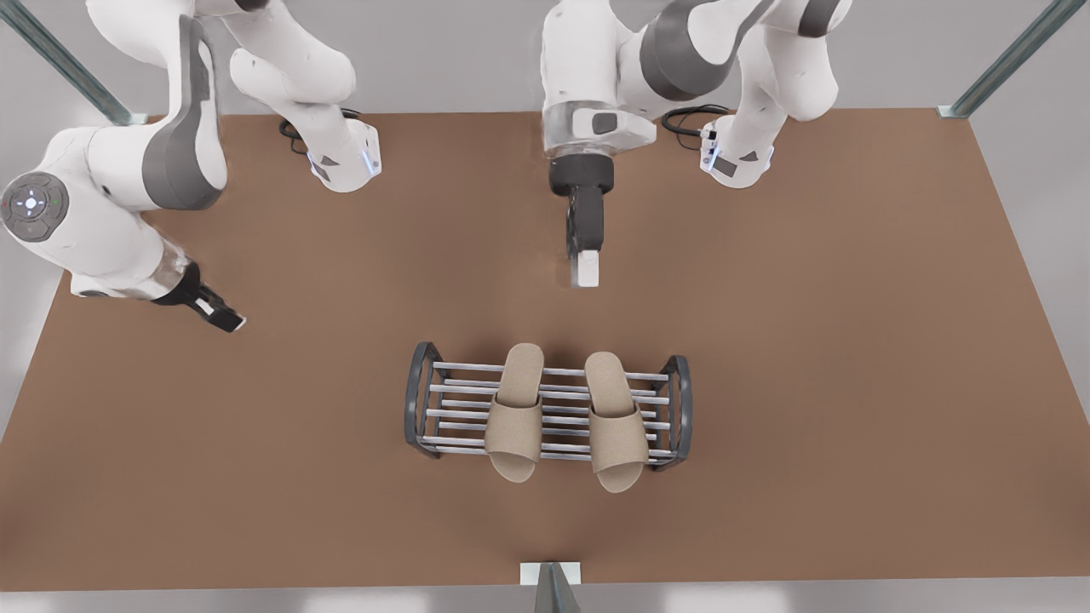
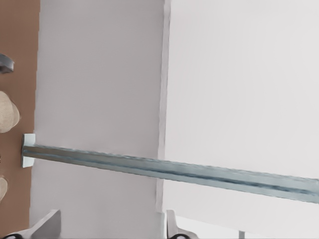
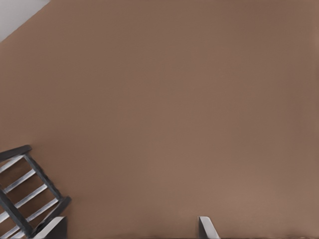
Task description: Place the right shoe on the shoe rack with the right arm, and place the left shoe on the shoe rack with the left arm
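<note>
Both shoes are up on the shoe rack (image 1: pixel 456 400) already, mid desk (image 1: pixel 851 340). They lie side by side across the bars with their toes hanging over the rack's near edge: first shoe (image 1: pixel 515 413) toward the front view's left, second shoe (image 1: pixel 615 421) right next to it. The left pincer (image 1: pixel 584 272) hangs just behind the rack, fingers spread wide. The right pincer (image 1: pixel 223 317) is well off to the front view's left, also wide, holding nothing.

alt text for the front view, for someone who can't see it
Two beige slippers lie side by side across a low grey shoe rack on a brown table. One gripper hangs above the table behind the rack; the other gripper is off to the front view's left. Neither holds anything.
</note>
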